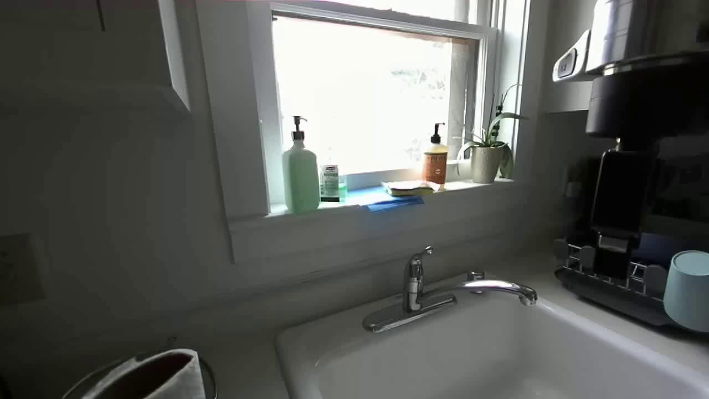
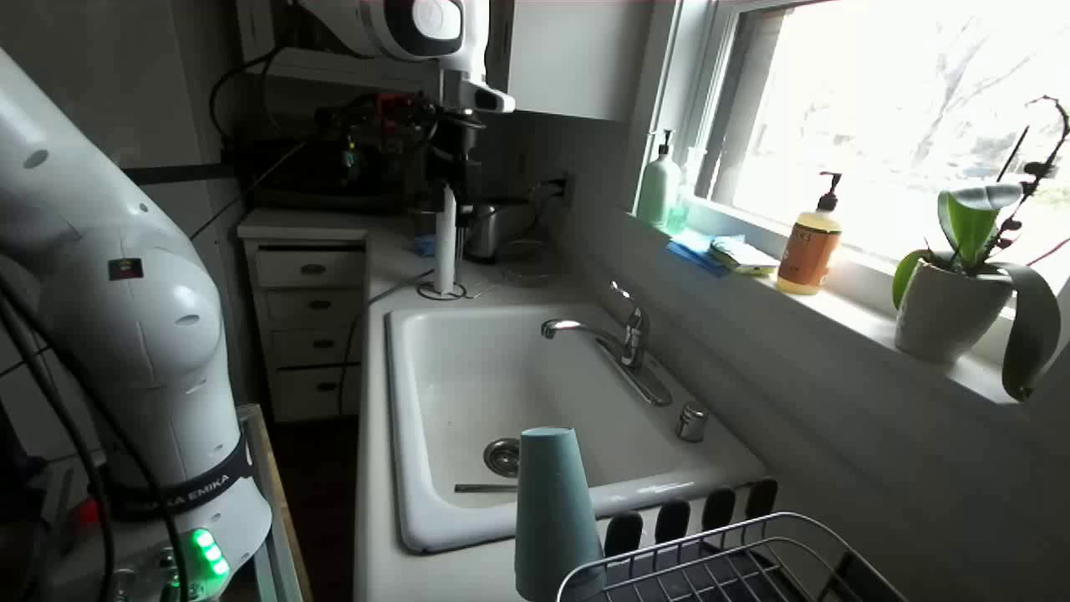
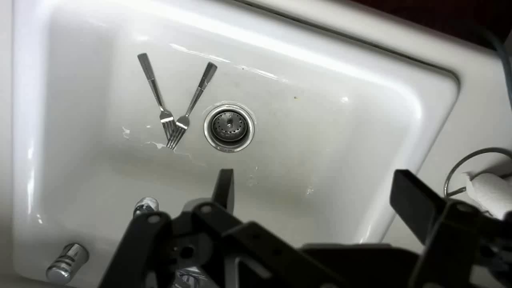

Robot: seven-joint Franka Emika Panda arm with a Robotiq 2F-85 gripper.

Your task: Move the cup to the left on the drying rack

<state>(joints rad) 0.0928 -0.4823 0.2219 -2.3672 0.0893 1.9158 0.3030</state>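
The pale blue tumbler (image 2: 553,514) stands small end up at the left edge of the drying rack (image 2: 719,577) in an exterior view. Its low end is hard to see, so I can't tell if it sits on the rack or just beside it.

From the left, the claw (image 3: 314,172) is first, well apart from the tumbler, its fingers (image 3: 416,202) spread wide with nothing held. If it comes in crooked, it could knock the tumbler into the sink (image 2: 468,351). The tumbler's sides slant, so a weak pinch could slip off. To the right, the dark tabs (image 2: 672,520) are close, and a finger could bang them.

The sink is smooth and shiny. The tumbler is plain and dull, like a cone with no tip. The tabs have round tops, and the drying rack is thin, bent wire.
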